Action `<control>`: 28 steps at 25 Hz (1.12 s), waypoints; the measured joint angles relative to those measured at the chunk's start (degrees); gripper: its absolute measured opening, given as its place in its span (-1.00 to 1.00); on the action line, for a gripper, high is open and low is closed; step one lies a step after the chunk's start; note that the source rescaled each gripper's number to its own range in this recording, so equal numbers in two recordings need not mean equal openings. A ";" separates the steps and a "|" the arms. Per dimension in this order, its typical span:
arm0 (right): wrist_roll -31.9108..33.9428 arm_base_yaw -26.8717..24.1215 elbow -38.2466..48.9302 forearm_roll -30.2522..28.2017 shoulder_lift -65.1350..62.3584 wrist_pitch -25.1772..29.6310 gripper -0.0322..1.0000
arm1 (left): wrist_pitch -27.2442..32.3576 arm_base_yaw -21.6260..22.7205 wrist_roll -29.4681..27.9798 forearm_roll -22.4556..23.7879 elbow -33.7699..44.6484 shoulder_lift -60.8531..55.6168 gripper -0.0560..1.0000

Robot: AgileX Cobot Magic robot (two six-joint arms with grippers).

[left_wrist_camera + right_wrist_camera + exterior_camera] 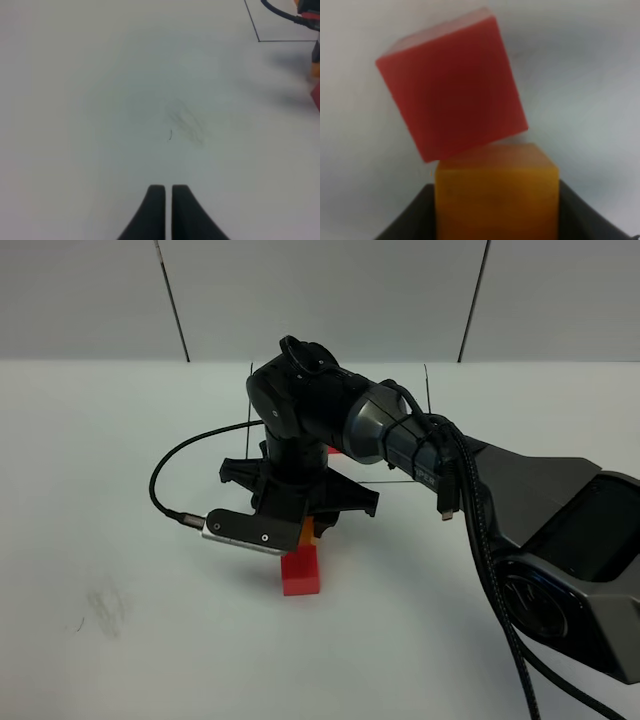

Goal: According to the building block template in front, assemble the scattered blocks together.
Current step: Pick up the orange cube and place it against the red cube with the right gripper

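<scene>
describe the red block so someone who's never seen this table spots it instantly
Follow the big black arm over the white table down to its end effector. The red cube sits just beyond it, nearer the camera. It hangs joined to the orange cube, which the end effector grips.

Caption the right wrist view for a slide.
Fingers grip the orange cube, its far edge touching a skewed red cube above the white table.
</scene>
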 joint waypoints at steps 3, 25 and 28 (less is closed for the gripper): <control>0.00 0.49 0.00 -0.13 0.00 0.00 0.05 | 0.00 0.00 0.00 0.00 0.00 0.00 -0.89; 0.00 0.73 0.00 -0.71 2.07 0.00 0.05 | 0.00 0.00 0.00 0.00 0.00 0.00 -0.89; 0.00 0.67 0.00 -0.82 2.07 0.00 0.05 | 0.00 0.00 0.00 0.00 0.00 0.00 -0.89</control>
